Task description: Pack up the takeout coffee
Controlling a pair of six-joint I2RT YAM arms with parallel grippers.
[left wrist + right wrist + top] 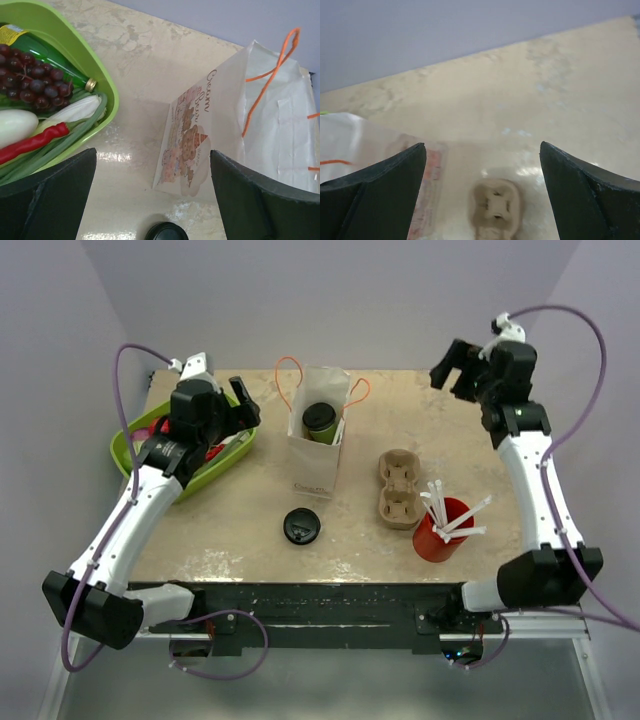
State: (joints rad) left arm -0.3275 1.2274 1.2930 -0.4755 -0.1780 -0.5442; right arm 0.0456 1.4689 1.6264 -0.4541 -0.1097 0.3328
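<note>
Top external view: we see the green cup [319, 422], black lid on, upright inside the white paper bag [316, 468]; left gripper [247, 405] fingers apart, empty, beside the green tray [215, 472]; right gripper [452, 375] fingers apart, empty, near the table's [230, 530] far right corner.

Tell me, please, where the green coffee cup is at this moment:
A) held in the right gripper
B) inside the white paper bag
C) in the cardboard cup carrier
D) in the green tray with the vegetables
B: the top view shows the green coffee cup, black lid on, standing inside the open white paper bag, while the cardboard cup carrier beside it holds nothing.
</note>
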